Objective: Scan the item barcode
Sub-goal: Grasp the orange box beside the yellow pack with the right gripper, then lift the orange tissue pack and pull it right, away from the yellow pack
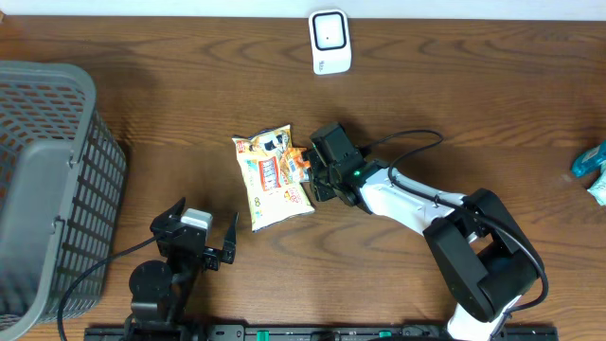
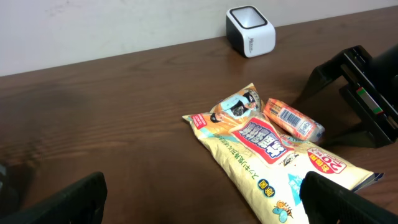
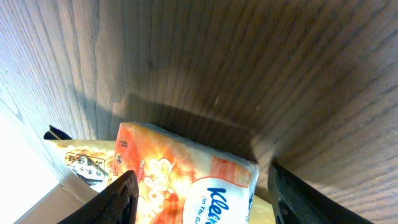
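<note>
Right, from overhead the right gripper (image 1: 311,172) is down at mid-bench, its fingers (image 3: 121,196) spread on either side of the orange tissue pack (image 1: 298,163). The right wrist view shows one finger close against the pack's edge and a thin strip of bench between the pack and the other finger, so I read them as apart and not clamped. The pack lies flat, its long side touching the right edge of the yellow snack bag (image 1: 270,180), which also lies flat on the bench (image 1: 454,85). I can see a barcode on the pack's upper face in the left wrist view. The scanner (image 1: 329,40) stands upright near the far edge, well apart from the pack. The left gripper (image 1: 206,214) hovers near the front edge, just left of the bag, its fingers wide apart with nothing between them. The grey basket (image 1: 85,199) sits at the far left. A teal packet (image 1: 592,170) shows at the far right edge.
</note>
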`<action>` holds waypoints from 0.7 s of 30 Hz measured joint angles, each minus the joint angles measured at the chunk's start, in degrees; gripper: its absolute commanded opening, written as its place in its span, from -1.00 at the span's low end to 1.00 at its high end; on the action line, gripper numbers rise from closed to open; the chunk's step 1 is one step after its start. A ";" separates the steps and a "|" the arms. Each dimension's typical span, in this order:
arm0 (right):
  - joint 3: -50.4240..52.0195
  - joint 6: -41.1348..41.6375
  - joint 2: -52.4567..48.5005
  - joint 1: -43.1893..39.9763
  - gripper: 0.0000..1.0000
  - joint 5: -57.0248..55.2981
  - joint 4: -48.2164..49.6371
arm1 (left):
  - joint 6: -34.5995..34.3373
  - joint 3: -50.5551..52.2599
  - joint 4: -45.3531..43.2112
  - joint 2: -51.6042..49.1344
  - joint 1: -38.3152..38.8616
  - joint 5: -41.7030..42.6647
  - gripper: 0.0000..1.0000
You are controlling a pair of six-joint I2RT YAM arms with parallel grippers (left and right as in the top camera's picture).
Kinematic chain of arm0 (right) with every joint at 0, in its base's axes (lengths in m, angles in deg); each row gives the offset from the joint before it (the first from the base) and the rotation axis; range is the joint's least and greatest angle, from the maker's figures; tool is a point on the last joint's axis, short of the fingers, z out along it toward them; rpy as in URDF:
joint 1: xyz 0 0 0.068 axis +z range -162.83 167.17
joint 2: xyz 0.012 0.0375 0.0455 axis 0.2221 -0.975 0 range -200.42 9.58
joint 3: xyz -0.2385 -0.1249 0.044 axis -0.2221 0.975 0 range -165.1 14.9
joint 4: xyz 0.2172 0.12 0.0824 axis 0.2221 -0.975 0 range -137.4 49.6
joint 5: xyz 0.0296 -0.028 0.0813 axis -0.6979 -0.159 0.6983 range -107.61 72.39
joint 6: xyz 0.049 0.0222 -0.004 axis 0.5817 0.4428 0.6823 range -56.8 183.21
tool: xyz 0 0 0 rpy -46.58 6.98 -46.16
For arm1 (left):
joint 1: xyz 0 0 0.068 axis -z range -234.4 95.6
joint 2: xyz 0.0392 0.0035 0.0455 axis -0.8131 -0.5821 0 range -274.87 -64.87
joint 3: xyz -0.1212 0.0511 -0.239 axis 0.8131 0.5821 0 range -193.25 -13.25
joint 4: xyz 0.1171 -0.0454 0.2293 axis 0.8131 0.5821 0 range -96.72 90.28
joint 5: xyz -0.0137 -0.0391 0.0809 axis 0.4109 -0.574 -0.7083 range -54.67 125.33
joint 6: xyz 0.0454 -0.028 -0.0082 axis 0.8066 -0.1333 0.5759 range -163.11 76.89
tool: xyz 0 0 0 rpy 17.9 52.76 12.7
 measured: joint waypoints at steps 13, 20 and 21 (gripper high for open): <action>0.00 0.04 0.00 0.17 -0.10 -0.61 0.00 | 0.00 0.00 0.00 0.00 0.00 0.00 0.96; 0.00 -0.70 -0.02 1.51 0.02 -0.72 0.00 | 0.00 0.00 0.00 0.00 0.00 0.00 0.96; 0.00 -0.70 -0.02 1.77 0.00 -0.76 0.00 | 0.00 0.00 0.00 0.00 0.00 0.02 0.96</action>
